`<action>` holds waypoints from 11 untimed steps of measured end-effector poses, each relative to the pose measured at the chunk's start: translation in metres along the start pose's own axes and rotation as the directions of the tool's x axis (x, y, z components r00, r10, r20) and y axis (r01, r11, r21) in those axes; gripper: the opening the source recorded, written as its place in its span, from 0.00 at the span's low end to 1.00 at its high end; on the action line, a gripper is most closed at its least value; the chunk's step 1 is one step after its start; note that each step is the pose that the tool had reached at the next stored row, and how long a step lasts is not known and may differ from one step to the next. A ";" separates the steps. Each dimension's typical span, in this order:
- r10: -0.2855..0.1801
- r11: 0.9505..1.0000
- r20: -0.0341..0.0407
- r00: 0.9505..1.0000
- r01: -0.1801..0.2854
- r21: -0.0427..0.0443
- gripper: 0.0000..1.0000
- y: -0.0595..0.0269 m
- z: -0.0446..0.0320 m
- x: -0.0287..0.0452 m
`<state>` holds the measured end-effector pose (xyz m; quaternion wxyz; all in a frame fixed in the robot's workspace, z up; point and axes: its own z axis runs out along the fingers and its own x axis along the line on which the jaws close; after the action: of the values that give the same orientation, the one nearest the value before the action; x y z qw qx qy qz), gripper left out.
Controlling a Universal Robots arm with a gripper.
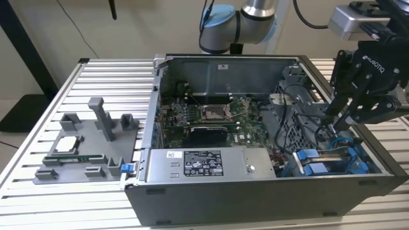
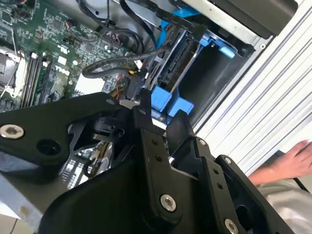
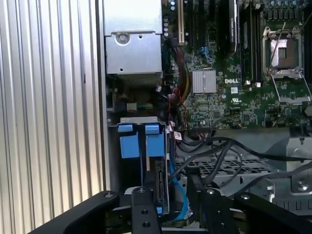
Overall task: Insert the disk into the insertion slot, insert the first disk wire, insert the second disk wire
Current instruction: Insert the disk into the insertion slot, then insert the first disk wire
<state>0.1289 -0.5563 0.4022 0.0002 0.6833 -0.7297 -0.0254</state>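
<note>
Disk (image 3: pixel 157 168) is seated in insertion slot (image 1: pixel 350 159), stood on edge, with blue frame tabs (image 3: pixel 141 141) at end far from gripper (image 3: pixel 170 189). Gripper is hung right over near end of disk. Disk's long edge is lined up straight out from between fingers (image 3: pixel 142 204) (same line, not across). Fingers are held partly apart; nothing is seen pinched. Black wires (image 3: pixel 219 148) are draped just beside disk, on motherboard (image 3: pixel 219 87) side. Whether plugged in cannot be told.
</note>
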 end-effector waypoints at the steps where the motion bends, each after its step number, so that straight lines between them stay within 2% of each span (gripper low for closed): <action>1: -0.002 1.000 0.000 1.000 0.002 0.003 1.00 0.0004 0.0009 -0.0022; 7: -0.025 0.999 0.001 1.000 0.025 0.027 1.00 0.0017 0.0070 -0.0116; 9: -0.032 0.999 0.001 0.999 0.032 0.032 1.00 0.0028 0.0090 -0.0133; 11: -0.043 0.998 0.001 0.999 0.043 0.034 1.00 0.0041 0.0103 -0.0134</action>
<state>0.1254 -0.5423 0.3926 -0.0126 0.6986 -0.7153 -0.0133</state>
